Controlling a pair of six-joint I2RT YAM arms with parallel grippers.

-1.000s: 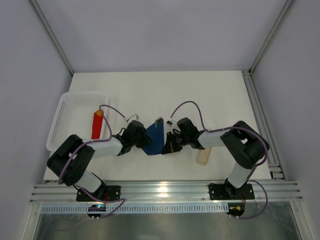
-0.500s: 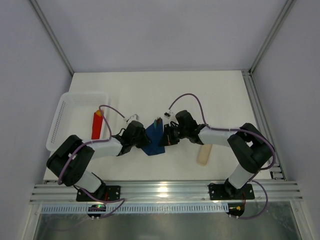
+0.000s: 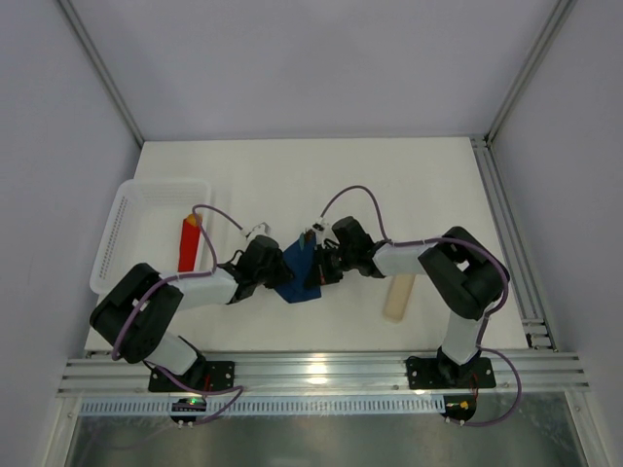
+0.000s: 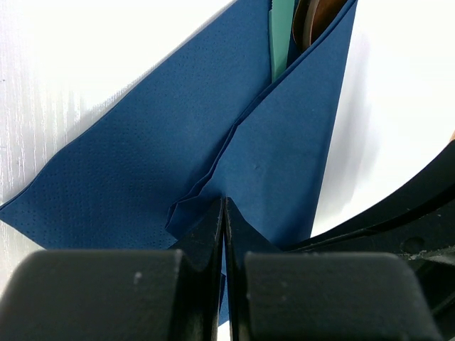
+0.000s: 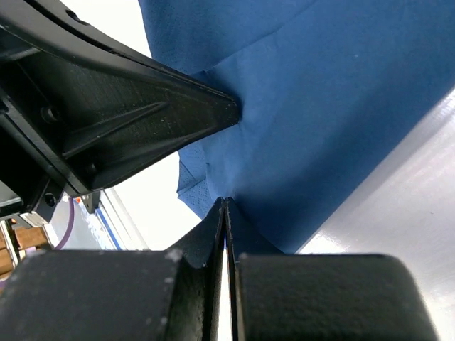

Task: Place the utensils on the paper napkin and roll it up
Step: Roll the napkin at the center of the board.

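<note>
The paper napkin (image 3: 297,265) is a dark blue sheet lying folded between the two grippers at the table's middle. In the left wrist view the paper napkin (image 4: 142,156) has one flap folded over, and copper-brown utensils (image 4: 310,20) poke out of the fold at its far end. My left gripper (image 3: 278,276) (image 4: 224,202) is shut on a crumpled fold at the napkin's near corner. My right gripper (image 3: 318,272) (image 5: 225,204) is shut, with its tips at the edge of the napkin (image 5: 341,106). The left gripper's fingers (image 5: 142,121) sit close beside it.
A white basket (image 3: 127,224) stands at the left, with a red block with an orange tip (image 3: 189,243) at its right rim. A pale beige bar (image 3: 397,297) lies right of the napkin. Aluminium rails (image 3: 506,233) run along the right edge.
My right gripper has moved left and a little away from the near edge, onto the napkin's right side, and the napkin looks narrower. My left gripper has stayed put.
</note>
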